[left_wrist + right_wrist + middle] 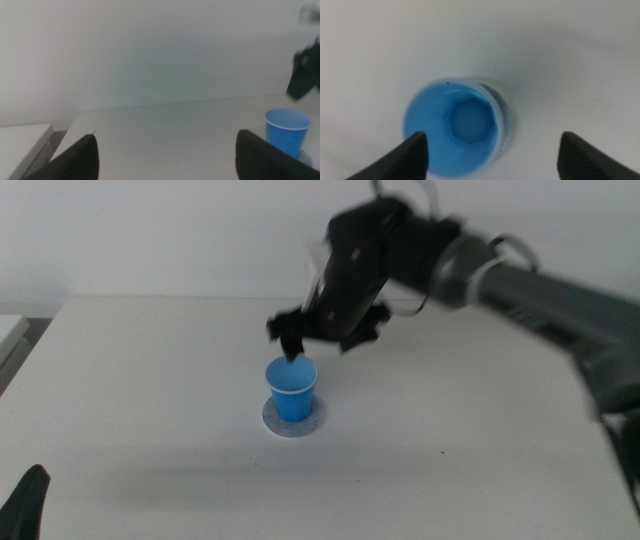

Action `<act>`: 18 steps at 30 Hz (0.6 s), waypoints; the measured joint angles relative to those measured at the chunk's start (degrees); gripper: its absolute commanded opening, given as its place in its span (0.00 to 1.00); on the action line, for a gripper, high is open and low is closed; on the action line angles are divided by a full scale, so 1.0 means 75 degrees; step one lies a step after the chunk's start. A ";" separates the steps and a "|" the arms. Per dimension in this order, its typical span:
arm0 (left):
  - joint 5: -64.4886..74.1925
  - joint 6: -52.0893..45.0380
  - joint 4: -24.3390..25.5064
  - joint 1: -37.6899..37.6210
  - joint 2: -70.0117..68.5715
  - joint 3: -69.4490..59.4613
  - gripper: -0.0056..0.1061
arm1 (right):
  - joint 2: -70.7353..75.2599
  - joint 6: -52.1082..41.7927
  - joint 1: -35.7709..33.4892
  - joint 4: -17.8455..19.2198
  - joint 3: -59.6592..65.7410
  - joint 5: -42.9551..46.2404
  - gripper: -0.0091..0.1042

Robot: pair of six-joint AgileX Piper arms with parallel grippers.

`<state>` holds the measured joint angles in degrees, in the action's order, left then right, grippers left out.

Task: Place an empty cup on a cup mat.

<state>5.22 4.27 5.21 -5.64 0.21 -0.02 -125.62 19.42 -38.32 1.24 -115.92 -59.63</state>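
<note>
The blue cup (291,390) stands upright and empty on the grey cup mat (312,423) at the table's middle. My right gripper (322,335) hangs just above and slightly behind the cup, jaws open and holding nothing. In the right wrist view I look down into the cup (455,127), with the mat (507,117) showing beside it and the right gripper (492,136) spread wide over it. My left gripper (25,500) waits at the table's front left; its own view shows the left gripper (166,134) open and empty, the cup (286,130) and the mat's edge (305,159).
The white table (150,400) runs back to a pale wall. A flat white object (10,330) lies off the table's far left edge. The right arm (520,285) reaches in over the back right of the table.
</note>
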 measured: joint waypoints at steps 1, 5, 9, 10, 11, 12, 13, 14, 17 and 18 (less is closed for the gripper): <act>0.0000 0.0000 0.0000 0.0000 0.0000 0.0000 0.89 | 0.0324 0.0000 0.0020 0.0114 0.0188 0.0076 0.79; 0.0000 0.0000 0.0000 0.0000 0.0000 0.0000 0.89 | 0.2122 -0.0245 0.0270 0.0531 0.1643 0.0897 0.84; 0.0000 0.0000 0.0000 0.0000 0.0000 0.0000 0.89 | 0.4446 -0.0431 0.1005 0.0660 0.4197 0.2652 0.84; 0.0000 0.0000 0.0000 0.0000 0.0000 0.0000 0.89 | 0.5055 -0.0475 0.1279 0.0661 0.4852 0.3093 0.84; 0.0000 0.0000 0.0000 0.0000 0.0000 0.0000 0.89 | 0.5646 -0.0492 0.1533 0.0661 0.5358 0.3409 0.84; 0.0000 0.0000 0.0000 0.0000 0.0000 0.0000 0.89 | 0.6222 -0.0574 0.1884 0.0693 0.5963 0.3750 0.84; 0.0000 0.0000 0.0000 0.0000 0.0000 0.0000 0.89 | 0.6773 -0.0661 0.2262 0.0710 0.6537 0.4014 0.84; 0.0000 0.0000 0.0000 0.0000 0.0000 0.0000 0.89 | 0.7184 -0.0782 0.2569 0.0729 0.6967 0.4169 0.85; 0.0000 0.0000 0.0000 0.0000 0.0000 0.0000 0.89 | 0.8456 -0.1296 0.3663 0.0696 0.8398 0.4519 0.88; 0.0000 0.0000 0.0000 0.0000 0.0000 0.0000 0.89 | 0.8869 -0.1451 0.3987 0.0631 0.8815 0.4573 0.89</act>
<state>5.22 4.27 5.21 -5.64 0.21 -0.02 -59.10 8.54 -8.42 5.97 -49.81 -25.32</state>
